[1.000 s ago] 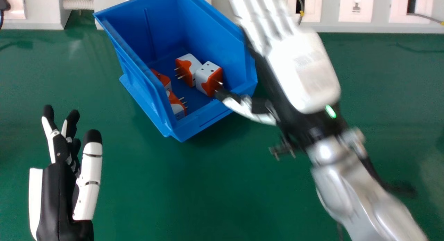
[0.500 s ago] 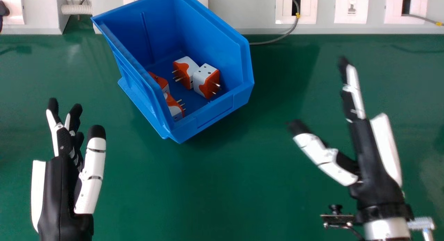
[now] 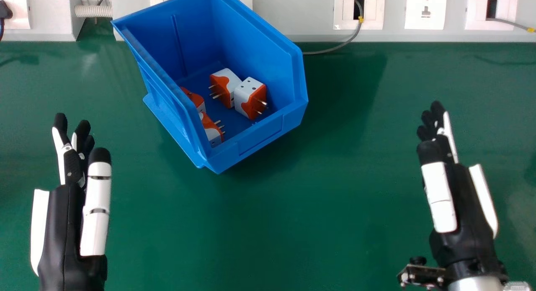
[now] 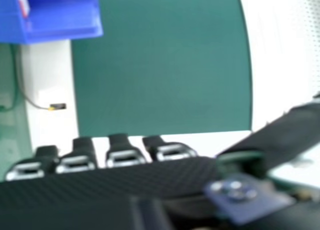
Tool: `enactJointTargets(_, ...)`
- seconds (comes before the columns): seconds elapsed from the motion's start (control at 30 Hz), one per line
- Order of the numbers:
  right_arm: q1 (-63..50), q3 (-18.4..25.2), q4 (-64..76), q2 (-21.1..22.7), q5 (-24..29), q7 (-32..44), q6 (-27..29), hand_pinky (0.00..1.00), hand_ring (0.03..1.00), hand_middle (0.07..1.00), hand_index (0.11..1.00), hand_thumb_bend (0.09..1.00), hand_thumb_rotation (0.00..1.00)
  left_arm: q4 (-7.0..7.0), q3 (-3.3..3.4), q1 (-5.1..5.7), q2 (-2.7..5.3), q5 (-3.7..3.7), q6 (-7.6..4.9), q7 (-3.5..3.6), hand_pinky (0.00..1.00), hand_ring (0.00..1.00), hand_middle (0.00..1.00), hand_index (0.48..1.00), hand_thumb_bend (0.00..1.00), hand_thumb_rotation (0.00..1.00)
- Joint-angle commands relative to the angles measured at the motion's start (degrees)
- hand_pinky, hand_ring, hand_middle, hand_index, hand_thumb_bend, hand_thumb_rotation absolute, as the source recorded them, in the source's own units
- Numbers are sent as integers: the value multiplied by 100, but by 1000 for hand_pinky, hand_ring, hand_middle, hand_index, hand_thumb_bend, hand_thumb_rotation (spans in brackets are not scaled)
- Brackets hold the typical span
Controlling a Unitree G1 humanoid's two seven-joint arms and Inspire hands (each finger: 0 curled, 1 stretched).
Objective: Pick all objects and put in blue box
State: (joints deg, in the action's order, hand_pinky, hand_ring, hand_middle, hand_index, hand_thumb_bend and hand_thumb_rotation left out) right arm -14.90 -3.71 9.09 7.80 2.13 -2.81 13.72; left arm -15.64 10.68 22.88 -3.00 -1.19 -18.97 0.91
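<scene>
While adapters (image 3: 250, 97) lie in the blue box (image 3: 261, 134), left hand (image 3: 63, 228) uncurled, right hand (image 3: 465, 199) likewise

A big blue box (image 3: 259, 136) sits slanted on the green table (image 3: 326, 207), with its top open and a low wall at the near end. Four orange and white plugs lie inside. One plug (image 3: 231, 82) has its metal pins poking left. Just beside it on the right, another plug (image 3: 248, 90) has little holes on top and pins poking right. A third plug (image 3: 197, 100) and a fourth plug (image 3: 213, 135) are by the left wall, which hides part of both.
</scene>
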Motion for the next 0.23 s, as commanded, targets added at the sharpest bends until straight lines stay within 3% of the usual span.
enactJointTargets(0.0, 1, 112, 27, -97, 14, 38, 103, 1000, 1000, 1000, 1000, 598, 1000, -27, 90, -52, -116, -28, -164, 46, 1000, 1000, 1000, 1000, 492, 1000)
enactJointTargets(0.1, 32, 166, -45, -207, 38, 84, 144, 1000, 1000, 1000, 1000, 580, 1000, 53, 161, -96, -209, -53, -248, 114, 1000, 1000, 1000, 1000, 580, 1000)
enactJointTargets(0.2, 71, 218, -125, -282, 74, 175, 206, 1000, 1000, 1000, 1000, 579, 1000, 79, 184, -129, -219, -92, -306, 147, 1000, 1000, 1000, 1000, 633, 1000)
